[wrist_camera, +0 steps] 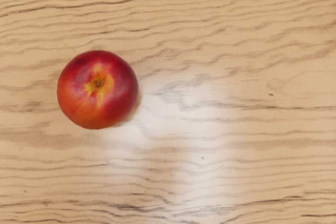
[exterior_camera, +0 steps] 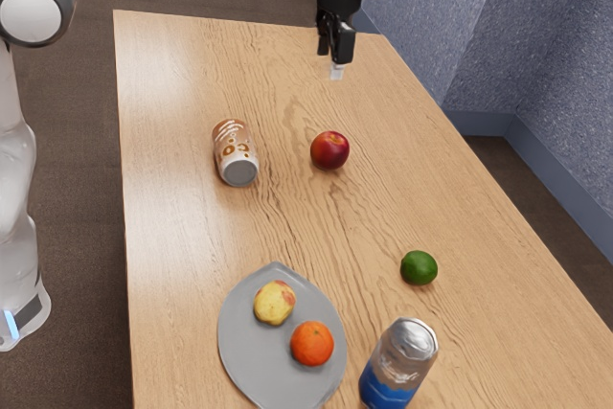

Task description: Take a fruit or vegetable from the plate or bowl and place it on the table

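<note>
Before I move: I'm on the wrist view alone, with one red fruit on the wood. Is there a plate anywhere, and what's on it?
Observer: Yes. In the exterior view, a grey plate holds an orange and a yellow fruit with reddish patches.

Operator: Where is it from my gripper?

Observer: The gripper is near the table's far end; the plate is at the near end, beyond the red fruit.

Operator: Anything to avoid next to it?

Observer: A silver-and-blue can stands upright close to the plate, on the orange's side.
</note>
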You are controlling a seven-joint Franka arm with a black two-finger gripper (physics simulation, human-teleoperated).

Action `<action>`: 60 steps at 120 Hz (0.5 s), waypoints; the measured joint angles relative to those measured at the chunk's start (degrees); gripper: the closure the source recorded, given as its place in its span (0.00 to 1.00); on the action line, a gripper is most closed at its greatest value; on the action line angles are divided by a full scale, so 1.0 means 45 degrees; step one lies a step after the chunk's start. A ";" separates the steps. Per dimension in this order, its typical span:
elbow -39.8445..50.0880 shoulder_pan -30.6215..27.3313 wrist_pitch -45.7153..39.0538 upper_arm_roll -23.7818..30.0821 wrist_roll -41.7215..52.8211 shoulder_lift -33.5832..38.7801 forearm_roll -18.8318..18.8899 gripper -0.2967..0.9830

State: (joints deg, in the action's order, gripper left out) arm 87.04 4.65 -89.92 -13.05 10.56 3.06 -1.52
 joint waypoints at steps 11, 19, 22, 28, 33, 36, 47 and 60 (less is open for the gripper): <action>0.0000 -0.0147 -0.0204 -0.0012 0.0140 -0.0001 -0.0007 0.23; -0.0014 -0.0284 -0.0302 0.0029 0.0230 -0.0002 0.0014 0.23; -0.0016 -0.0311 -0.0324 0.0036 0.0261 -0.0012 0.0017 0.23; -0.0335 -0.0445 -0.0333 0.0144 0.0322 -0.0167 0.0019 0.23; -0.0708 -0.0707 -0.0305 0.0463 0.0366 -0.0304 0.0025 0.23; -0.0945 -0.0938 -0.0290 0.0777 0.0390 -0.0390 0.0030 0.23; -0.1538 -0.1922 -0.0275 0.2314 0.0464 -0.0730 0.0024 0.23; -0.1830 -0.1792 -0.0274 0.3154 0.0540 -0.1053 0.0042 0.23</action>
State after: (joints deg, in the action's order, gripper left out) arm 78.80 -3.42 -91.15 1.15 12.99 -1.68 -1.33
